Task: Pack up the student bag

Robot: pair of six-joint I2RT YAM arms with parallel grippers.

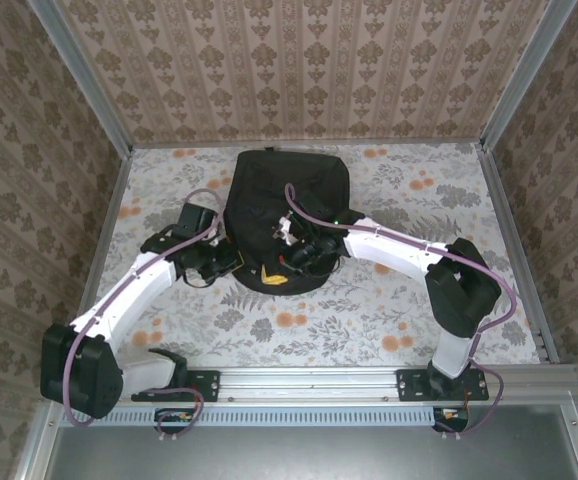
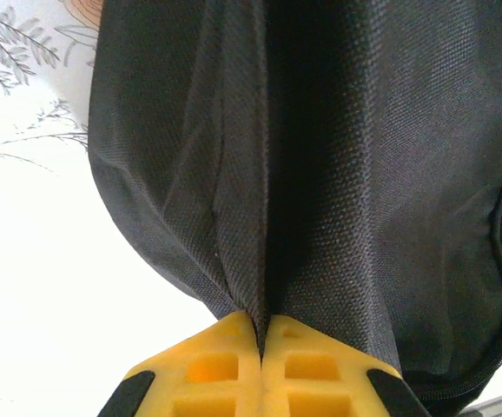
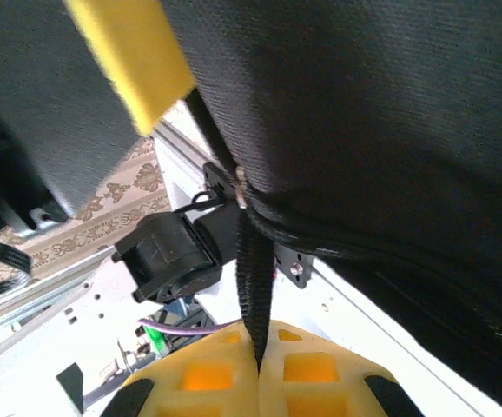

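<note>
The student bag (image 1: 284, 200) is lying flat on the floral surface (image 1: 369, 320), and both arms are reaching in to its near end, one from each side. Judging by this, the zipping step is in hand: the bag is being gripped at two places so that its zip can be drawn along.

The left fingers (image 2: 216, 369) are pressing together on a raised fold of fabric (image 2: 247, 217) at the bag's near left side, with no gap showing between them beyond the pinched cloth. The right fingers (image 3: 208, 378) are clamping shut on a black zipper tab (image 3: 253, 287) hanging from the bag's edge.

The next move is probably calling for a pull along the zip, with the right pinch holding firm so the thin tab is not slipping free.
</note>
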